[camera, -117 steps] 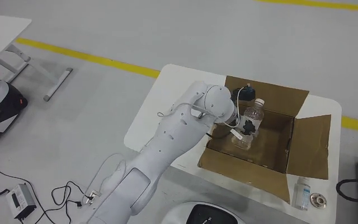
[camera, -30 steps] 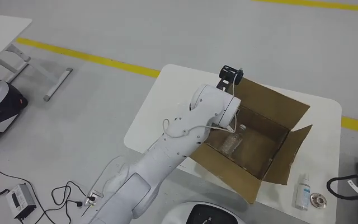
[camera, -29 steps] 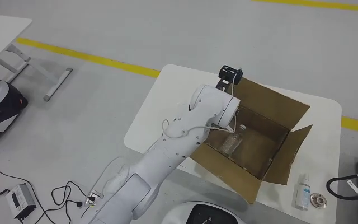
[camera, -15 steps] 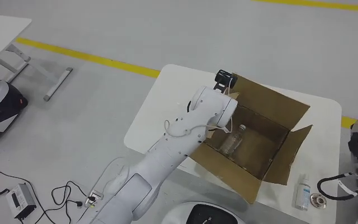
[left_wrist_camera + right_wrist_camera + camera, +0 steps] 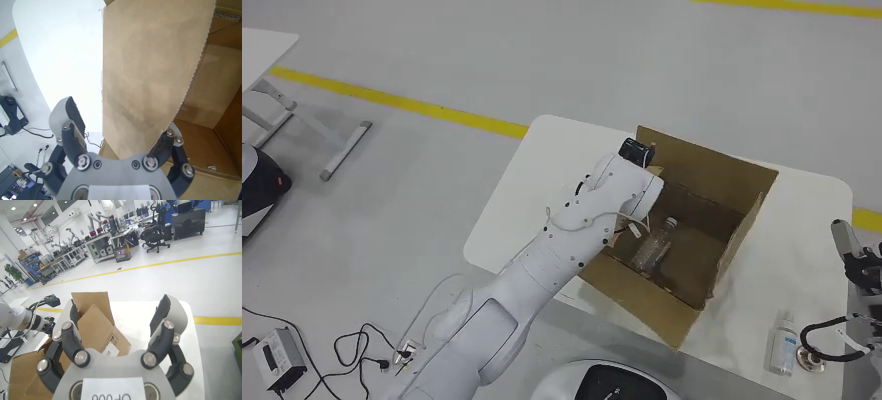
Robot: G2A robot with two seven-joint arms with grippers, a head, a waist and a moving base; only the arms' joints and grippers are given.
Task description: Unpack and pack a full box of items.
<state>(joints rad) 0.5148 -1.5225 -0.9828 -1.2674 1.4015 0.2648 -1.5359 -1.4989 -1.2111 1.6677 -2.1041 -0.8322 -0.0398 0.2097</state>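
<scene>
Left wrist view: the left gripper (image 5: 121,117), fingers spread (gripping nothing), is straddling a flap (image 5: 151,66) of the box (image 5: 697,175) while a bottle (image 5: 654,243) is lying inside.

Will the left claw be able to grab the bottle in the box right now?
Probably not yet: the left claw straddles a raised box flap. The bottle lies uncovered below, past that flap.
</scene>
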